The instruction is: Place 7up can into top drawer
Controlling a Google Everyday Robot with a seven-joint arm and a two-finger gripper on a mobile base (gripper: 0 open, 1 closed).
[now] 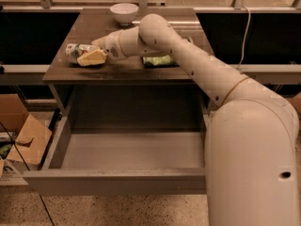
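The 7up can (74, 51) lies on its side near the left edge of the dark tabletop (113, 74), whitish-silver with green marks. My gripper (92, 57) is low over the table right at the can's right end and covers part of it; I cannot tell whether it touches the can. The arm reaches in from the lower right across the table. The top drawer (117, 181) is pulled fully out below the table, its grey inside bare.
A white bowl (123, 12) stands at the table's back edge. A flat green snack bag (160, 60) lies right of centre, partly behind my arm. Cardboard boxes (21, 133) sit on the floor at the left. A cable (244, 32) hangs at the right.
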